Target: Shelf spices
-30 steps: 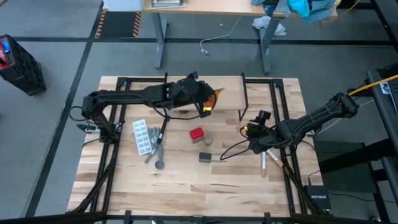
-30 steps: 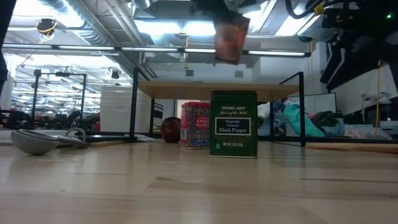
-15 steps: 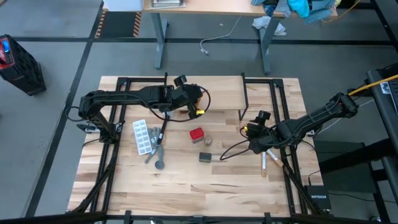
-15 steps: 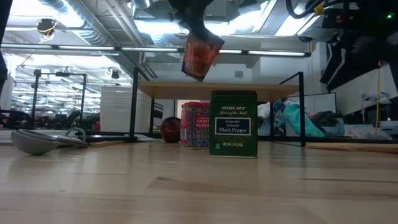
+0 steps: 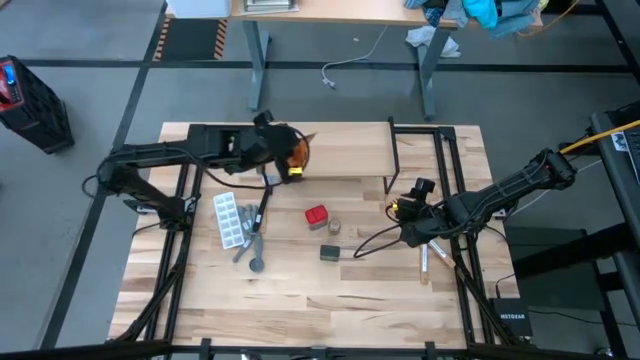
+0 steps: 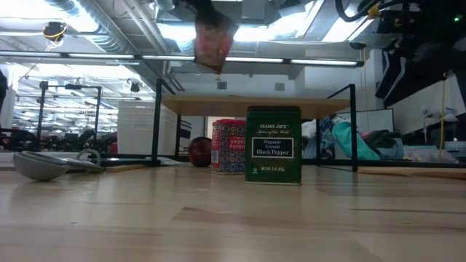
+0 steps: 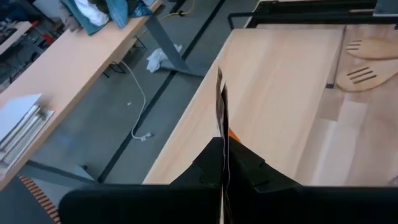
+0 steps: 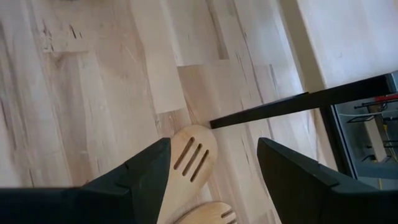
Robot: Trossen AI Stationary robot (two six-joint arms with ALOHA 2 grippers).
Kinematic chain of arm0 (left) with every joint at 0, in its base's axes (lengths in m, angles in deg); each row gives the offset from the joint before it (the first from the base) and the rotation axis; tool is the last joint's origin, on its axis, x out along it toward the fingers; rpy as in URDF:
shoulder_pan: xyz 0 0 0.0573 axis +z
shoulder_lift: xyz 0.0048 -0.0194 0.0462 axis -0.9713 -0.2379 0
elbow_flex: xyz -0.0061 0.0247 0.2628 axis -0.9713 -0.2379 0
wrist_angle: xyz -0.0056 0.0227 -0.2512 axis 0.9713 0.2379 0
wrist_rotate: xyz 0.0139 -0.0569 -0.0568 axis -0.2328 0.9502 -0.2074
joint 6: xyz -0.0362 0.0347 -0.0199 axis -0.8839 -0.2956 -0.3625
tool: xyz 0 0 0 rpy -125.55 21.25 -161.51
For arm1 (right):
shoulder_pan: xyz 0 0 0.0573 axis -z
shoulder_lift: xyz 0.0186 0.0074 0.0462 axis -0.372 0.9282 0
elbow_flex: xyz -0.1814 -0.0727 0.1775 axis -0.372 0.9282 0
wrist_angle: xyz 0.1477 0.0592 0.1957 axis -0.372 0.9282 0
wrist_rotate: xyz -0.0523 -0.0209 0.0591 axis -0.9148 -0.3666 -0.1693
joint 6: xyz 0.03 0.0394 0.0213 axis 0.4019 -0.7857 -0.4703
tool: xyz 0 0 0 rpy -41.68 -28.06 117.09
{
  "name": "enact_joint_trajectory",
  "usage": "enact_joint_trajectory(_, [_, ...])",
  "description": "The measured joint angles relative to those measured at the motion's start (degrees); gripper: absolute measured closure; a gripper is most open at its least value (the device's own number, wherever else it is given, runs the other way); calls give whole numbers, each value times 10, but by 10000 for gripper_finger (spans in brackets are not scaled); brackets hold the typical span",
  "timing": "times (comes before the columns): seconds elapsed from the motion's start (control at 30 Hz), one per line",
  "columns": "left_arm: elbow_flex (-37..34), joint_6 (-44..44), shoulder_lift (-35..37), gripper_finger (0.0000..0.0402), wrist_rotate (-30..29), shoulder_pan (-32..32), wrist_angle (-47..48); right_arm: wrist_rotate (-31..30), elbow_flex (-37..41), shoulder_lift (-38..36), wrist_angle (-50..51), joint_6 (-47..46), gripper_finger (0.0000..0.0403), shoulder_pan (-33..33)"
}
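My left gripper (image 5: 288, 155) is shut on a shiny orange packet (image 6: 211, 40) and holds it in the air over the left end of the shelf (image 5: 345, 150), a light-wood plank on black legs. On the table below stand a red box (image 5: 316, 215), a tiny round jar (image 5: 333, 227) and a dark box (image 5: 331, 253). My right gripper (image 5: 405, 210) waits open at the table's right, above wooden slotted utensils (image 8: 193, 152), with nothing between its fingers. My left gripper pinches the orange packet between its two fingers, with one finger (image 7: 202, 168) on each flat face. The packet's edge (image 7: 221, 118) sticks out ahead of them. In the low view the packet hangs tilted below the gripper, clear of the shelf top (image 6: 255, 105).
A white blister tray (image 5: 228, 220) and a grey utensil (image 5: 255, 262) lie at the table's left. Black frame bars (image 5: 190, 130) run along both sides of the table. A shelf leg (image 8: 292, 102) crosses ahead of my right gripper.
My left gripper has carried the packet toward the table's left edge, from the shelf's middle to its left end, and a little upward. The packet has swung and tilted as it went. My right arm has kept still.
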State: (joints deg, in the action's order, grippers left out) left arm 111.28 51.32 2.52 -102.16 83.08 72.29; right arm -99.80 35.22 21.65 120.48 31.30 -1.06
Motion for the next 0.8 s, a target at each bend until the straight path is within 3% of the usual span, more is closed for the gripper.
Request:
enact_joint_trajectory(0.17, [-107,3,72,401,30,23,-81,0,0,0,0,0,157,0])
enact_joint_trajectory(0.47, [-296,45,141,401,238,90,-321,1,0,0,-13,0,157,0])
enact_joint_trajectory(0.8, [-386,40,141,401,357,167,-445,5,0,0,-22,-1,157,0])
